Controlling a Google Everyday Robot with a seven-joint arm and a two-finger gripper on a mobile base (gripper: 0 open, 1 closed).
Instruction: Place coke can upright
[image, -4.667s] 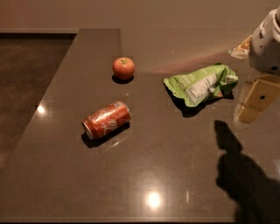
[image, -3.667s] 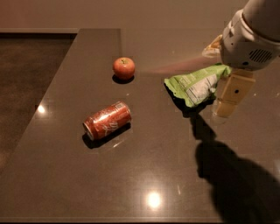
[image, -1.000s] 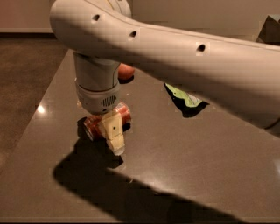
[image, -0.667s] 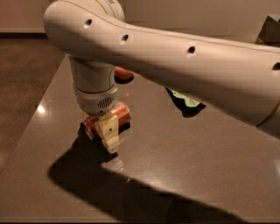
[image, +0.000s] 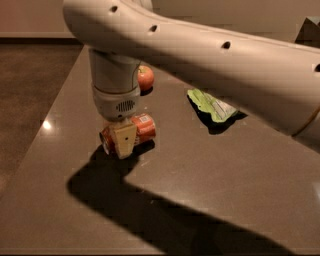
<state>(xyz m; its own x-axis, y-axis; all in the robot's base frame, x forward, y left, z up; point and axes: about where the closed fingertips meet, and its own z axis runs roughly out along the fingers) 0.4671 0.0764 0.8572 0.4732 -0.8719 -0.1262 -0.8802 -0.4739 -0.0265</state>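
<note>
Well, counting what sits on the dark table (image: 235, 180): one coke can (image: 144, 127), one red apple (image: 145, 78), one crumpled green packet (image: 212, 105), and over it all a single big white arm (image: 225, 55) with one gripper (image: 124, 143) at its end.

The coke can lies on its side, not upright. It is on the left half of the table, nearer the front than the apple and well apart from the green packet on the right. Its long axis runs roughly left to right, flat along the tabletop. The right end sits a little farther back than the left, and the left end faces toward the front-left.

The gripper is down at the can. Its grey wrist stands straight above the can, and its tan lower part crosses in front of the can's middle, hiding that stretch of the red side. Whether it has clamped onto the can or merely stands around it, I cannot tell from where I stand.

The apple is behind the wrist, partly covered by it. The arm throws a broad dark shadow across the table, toward the front and right.
</note>
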